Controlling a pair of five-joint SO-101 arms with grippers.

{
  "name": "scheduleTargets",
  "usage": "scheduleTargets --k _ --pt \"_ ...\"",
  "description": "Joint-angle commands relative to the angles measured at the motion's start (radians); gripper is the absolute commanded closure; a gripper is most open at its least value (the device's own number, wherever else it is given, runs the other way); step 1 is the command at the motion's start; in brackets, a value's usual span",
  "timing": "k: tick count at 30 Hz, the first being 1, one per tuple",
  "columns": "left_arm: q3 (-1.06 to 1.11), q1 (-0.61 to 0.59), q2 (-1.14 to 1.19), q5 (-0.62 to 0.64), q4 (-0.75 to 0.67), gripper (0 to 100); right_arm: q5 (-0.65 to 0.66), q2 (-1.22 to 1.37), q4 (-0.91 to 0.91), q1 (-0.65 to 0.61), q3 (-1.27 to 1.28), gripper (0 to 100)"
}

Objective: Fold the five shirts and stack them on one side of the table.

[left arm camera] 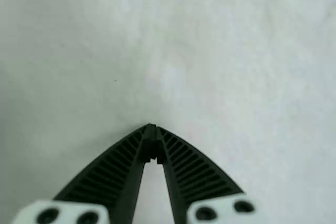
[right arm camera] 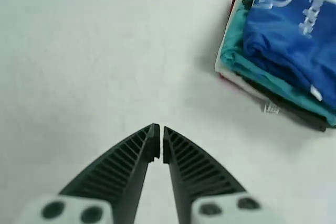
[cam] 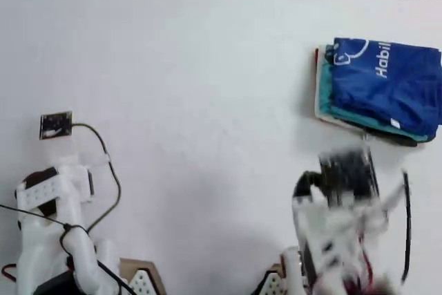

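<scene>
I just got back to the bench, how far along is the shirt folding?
Done: a stack of folded shirts sits at the right side of the table, blue shirt on top, teal shirt beneath, further layers under them. In hand: nothing; left pincer and right pincer are shut, empty. Left: apparently nothing.

White arms [cam: 52, 195], ribbed black tools [left arm camera: 151, 128] (thin black cables [cam: 114, 188])

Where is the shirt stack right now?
High view: the shirt stack lies on the table, right side, blue shirt on top, beyond the right end effector.
</scene>
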Motion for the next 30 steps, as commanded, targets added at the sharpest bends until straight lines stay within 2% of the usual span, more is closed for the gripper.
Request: scheduleTargets --k 1,5,7,11,16,24,30 --pt "-0.004 -0.003 -0.02 0.003 -0.005 97 0.0 -0.134 -0.012 0.001 0.017 97.8" --pt "-0.002 -0.003 -0.02 0.003 -0.005 97 0.0 -0.085 -0.019 -0.005 0.02 97.7" --pt "-0.002 -0.003 -0.02 0.003 -0.005 97 0.0 -0.085 -0.113 0.005 0.048 96.9" --pt "-0.002 -0.003 -0.02 0.003 -0.003 97 -0.006 -0.085 -0.334 0.077 0.172 89.3" --pt "-0.007 0.008 -0.025 0.003 -0.012 97 -0.008 -0.085 -0.478 0.156 0.462 80.3" --pt "-0.013 0.224 -0.028 0.003 -0.012 97 -0.009 -0.085 -0.503 0.16 0.775 78.3" --pt "-0.021 0.236 -0.028 0.02 -0.011 97 -0.009 -0.085 -0.495 0.16 0.888 78.3"
